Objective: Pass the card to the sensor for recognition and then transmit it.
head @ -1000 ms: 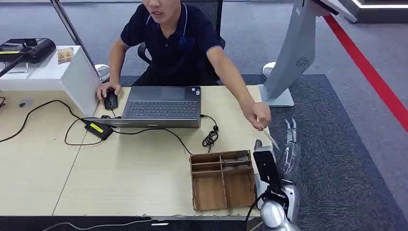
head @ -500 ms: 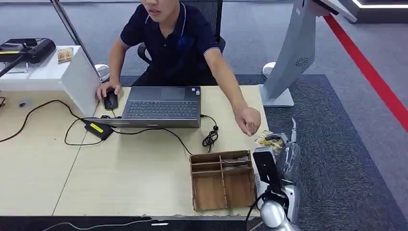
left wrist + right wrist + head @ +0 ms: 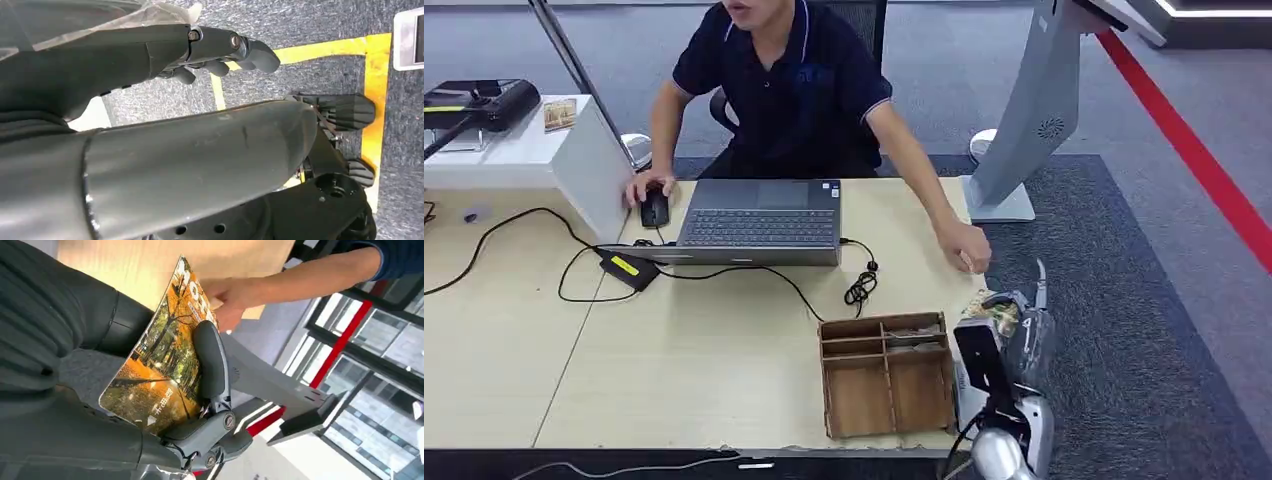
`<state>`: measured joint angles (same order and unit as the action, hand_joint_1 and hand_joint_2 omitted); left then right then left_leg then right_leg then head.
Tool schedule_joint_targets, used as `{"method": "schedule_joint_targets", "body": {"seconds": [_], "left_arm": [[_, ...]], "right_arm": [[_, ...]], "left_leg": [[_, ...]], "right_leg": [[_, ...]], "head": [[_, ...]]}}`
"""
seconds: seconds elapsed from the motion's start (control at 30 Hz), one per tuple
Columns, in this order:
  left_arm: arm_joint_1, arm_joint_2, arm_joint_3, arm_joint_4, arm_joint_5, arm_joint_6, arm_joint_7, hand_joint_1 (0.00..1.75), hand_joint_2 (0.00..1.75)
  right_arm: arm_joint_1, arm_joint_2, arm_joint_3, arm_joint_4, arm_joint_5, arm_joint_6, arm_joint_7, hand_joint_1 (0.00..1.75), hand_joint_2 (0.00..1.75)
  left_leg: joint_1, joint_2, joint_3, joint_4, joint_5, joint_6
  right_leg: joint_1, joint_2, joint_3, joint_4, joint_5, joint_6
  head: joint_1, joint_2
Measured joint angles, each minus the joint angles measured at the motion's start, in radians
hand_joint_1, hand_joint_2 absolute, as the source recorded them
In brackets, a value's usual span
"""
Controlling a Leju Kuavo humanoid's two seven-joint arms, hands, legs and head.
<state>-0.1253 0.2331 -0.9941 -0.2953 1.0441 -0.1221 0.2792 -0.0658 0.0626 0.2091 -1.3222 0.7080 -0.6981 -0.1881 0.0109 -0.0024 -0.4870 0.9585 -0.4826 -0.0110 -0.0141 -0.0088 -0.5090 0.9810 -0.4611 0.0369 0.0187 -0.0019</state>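
in the head view the right hand [image 3: 1016, 318] is raised at the table's [image 3: 674, 380] right edge, just beside the wooden organizer [image 3: 886, 372], with the card [image 3: 987, 305] pinched in its fingers. the person's hand [image 3: 967, 246] hangs just above the card, near it; whether they touch i cannot tell from here. the person's other hand rests on a mouse [image 3: 654, 208] beside the laptop [image 3: 761, 220]. a grey kiosk stand [image 3: 1034, 100] rises on the carpet beyond the table's far corner.

in the left wrist view the left hand [image 3: 220, 50] hangs over grey carpet with yellow tape lines [image 3: 372, 95], fingers loosely curled and apart, holding nothing.

in the right wrist view the card [image 3: 165, 355], printed with an autumn tree scene, is clamped between the thumb and a dark finger [image 3: 212, 360] laid across its face. the person's hand [image 3: 227, 297] is at the card's far edge, fingertips clear of it.
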Motion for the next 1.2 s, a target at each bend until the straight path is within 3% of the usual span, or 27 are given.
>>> {"method": "schedule_joint_targets", "body": {"seconds": [0.6,1.2], "left_arm": [[0.000,0.000,0.002,0.000,0.015,0.017,0.003,0.00,0.00],[0.001,-0.002,0.005,0.000,0.031,0.028,0.003,0.00,0.00]], "right_arm": [[0.044,-0.009,-0.191,0.190,0.118,0.000,0.008,1.75,1.75],[0.067,-0.010,-0.206,0.299,0.175,-0.001,0.041,1.75,1.75]], "left_leg": [[0.000,0.000,0.000,0.000,0.000,0.000],[0.000,0.000,0.001,0.000,0.000,0.000]], "right_leg": [[0.000,0.000,0.000,0.000,0.000,0.000],[0.000,0.000,0.001,0.000,0.000,0.000]], "head": [[0.000,0.000],[0.000,0.000]]}}
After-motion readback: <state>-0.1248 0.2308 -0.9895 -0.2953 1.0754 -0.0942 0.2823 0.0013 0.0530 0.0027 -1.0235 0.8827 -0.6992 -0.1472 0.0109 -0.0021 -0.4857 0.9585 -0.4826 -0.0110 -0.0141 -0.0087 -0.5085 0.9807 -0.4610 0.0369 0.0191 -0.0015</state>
